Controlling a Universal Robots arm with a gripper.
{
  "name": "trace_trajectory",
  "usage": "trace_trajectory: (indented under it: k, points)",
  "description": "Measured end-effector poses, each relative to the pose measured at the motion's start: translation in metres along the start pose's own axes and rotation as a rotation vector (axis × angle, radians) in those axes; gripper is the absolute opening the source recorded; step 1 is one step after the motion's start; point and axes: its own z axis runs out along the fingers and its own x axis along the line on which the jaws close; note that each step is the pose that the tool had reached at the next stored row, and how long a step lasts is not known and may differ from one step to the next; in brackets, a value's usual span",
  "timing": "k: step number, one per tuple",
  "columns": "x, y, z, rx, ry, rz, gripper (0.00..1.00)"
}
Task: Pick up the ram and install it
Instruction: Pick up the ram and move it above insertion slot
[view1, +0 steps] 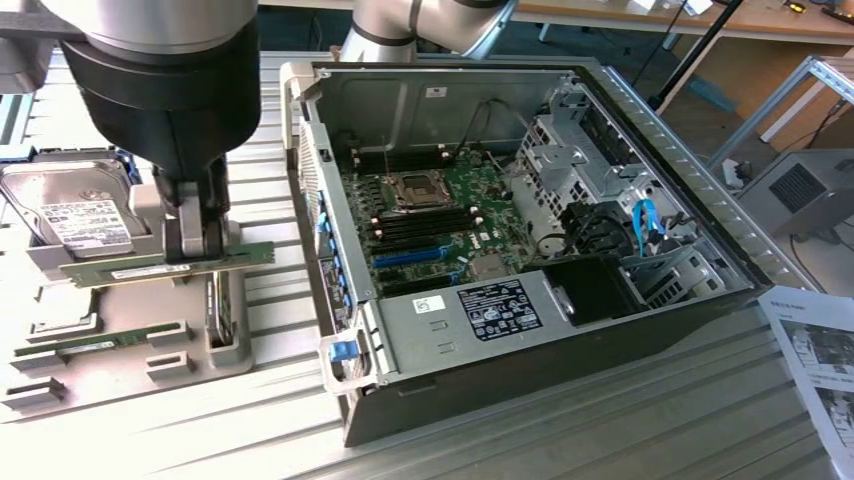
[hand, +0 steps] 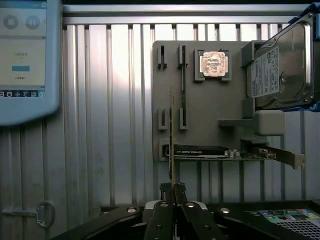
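My gripper (view1: 198, 250) is shut on the ram (view1: 127, 269), a long green stick with a white label. It holds the stick level, well above the grey parts tray (view1: 147, 310), at the exterior view's left. In the wrist view the ram (hand: 172, 145) shows edge-on as a thin line rising from between the fingertips of the gripper (hand: 172, 189). A second green stick (view1: 74, 348) still lies in its tray holder (hand: 183, 85). The open computer case (view1: 534, 330) lies to the exterior view's right, and its motherboard (view1: 461, 185) shows black memory slots (view1: 430, 222).
The tray also carries a hard drive (view1: 78, 212), a square silver processor (hand: 215, 64) and a dark expansion card with a metal bracket (hand: 210, 151). A tablet-like screen (hand: 25, 55) lies on the ribbed metal table (view1: 240, 420). Printed paper (view1: 817, 350) lies at the exterior view's right edge.
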Motion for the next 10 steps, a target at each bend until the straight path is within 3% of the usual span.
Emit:
trace_trajectory:
  k: [10]
  points:
    - [0.0, -0.0181, -0.0007, 0.0, 0.0001, 0.0, 0.12]
